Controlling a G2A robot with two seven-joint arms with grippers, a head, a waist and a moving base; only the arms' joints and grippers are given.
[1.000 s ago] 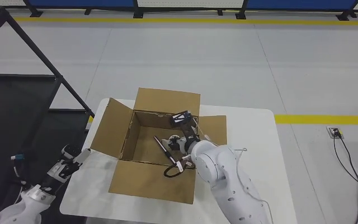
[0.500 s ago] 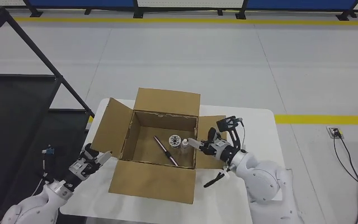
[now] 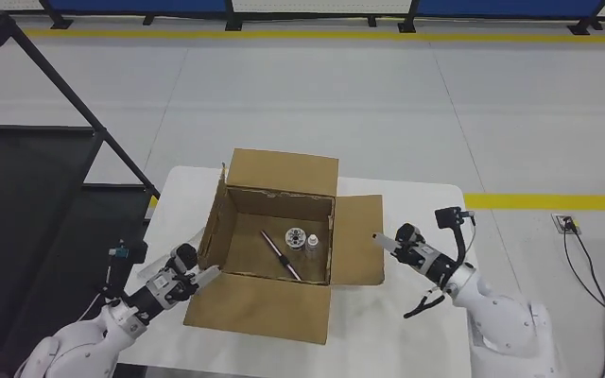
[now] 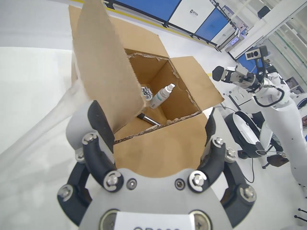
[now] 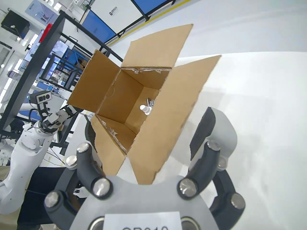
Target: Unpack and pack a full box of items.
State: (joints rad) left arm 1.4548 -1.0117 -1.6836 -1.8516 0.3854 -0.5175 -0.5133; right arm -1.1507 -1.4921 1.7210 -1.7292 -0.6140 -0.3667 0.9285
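From the top view, we see the cardboard box [image 3: 260, 307] open on the white bench [image 3: 416, 312], its left flap [image 3: 216, 222] raised and its right flap [image 3: 359, 241] spread outward. Inside lie a small spray bottle [image 3: 311, 246], a round white disc [image 3: 296, 235] and a dark slim rod [image 3: 281, 253]. The left gripper [image 3: 198, 276] sits at the box's front left corner, and the right gripper [image 3: 381, 238] is just beside the right flap's edge.

In the left wrist view, the jaws stand open, with one pad [image 4: 100, 120] beside the raised flap's lower edge; we cannot tell whether it touches. The bottle bears a teal-banded label, its print too small to read.

In the right wrist view, the jaws are open astride the right flap, gripping nothing. A white sticker [image 5: 142, 220] on the housing carries print cut off at the edge.
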